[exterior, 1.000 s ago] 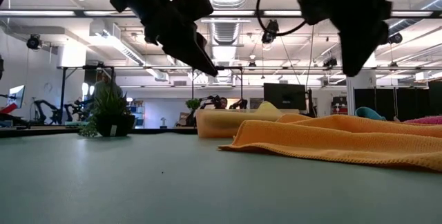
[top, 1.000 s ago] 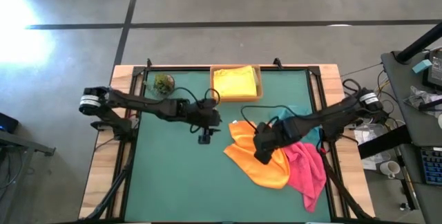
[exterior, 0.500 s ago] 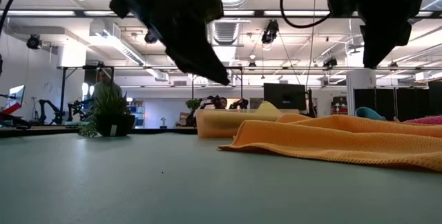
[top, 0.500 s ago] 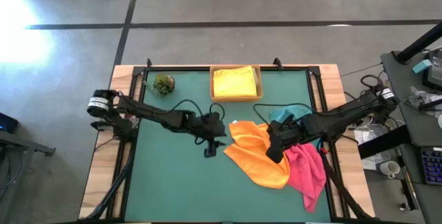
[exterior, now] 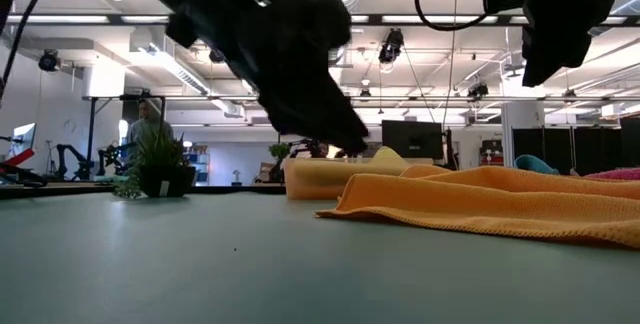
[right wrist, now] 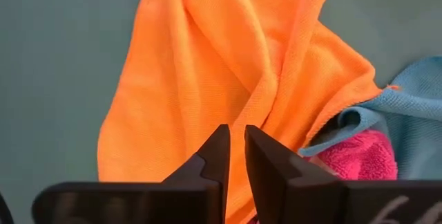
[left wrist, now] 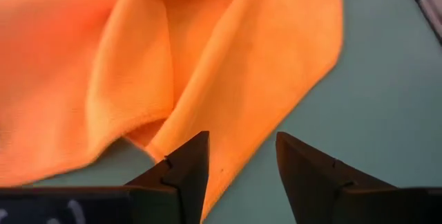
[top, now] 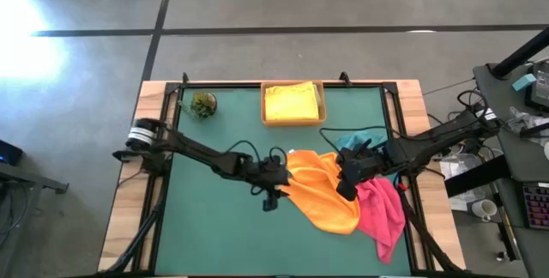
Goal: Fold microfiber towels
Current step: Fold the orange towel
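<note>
1. The left fingers (left wrist: 238, 165) stand apart above the green counter (top: 214, 235), their tips just over the near edge of the orange towel (left wrist: 207, 58); nothing is caught between them.
2. From overhead, the left arm reaches in from the counter's left edge, and its fingers (top: 272, 199) sit at the left border of the orange towel (top: 322, 194), which lies rumpled on the counter.
3. The right fingers (right wrist: 235, 155) are nearly together, only a thin gap between them, held above the orange towel (right wrist: 207, 79) with no cloth between them.
4. From overhead, the right fingers (top: 346, 188) hover over the seam where the orange towel meets the pink towel (top: 382, 214), which lies on the side of those fingers away from the left arm.
5. A teal towel (top: 364, 141) peeks out just beyond the right fingers, partly under the orange and pink cloths; the right wrist view shows teal (right wrist: 414, 99) and pink (right wrist: 362, 156) touching.
6. Farther back, beyond both sets of fingers, a yellow towel (top: 293, 102) rests folded in a tan tray (top: 265, 106) at the counter's far edge.
7. A small green plant ball (top: 203, 103) sits at the far left corner, well apart from the left fingers.
8. At counter level, the orange towel (exterior: 480, 199) lies rumpled, both arms dark above it.
</note>
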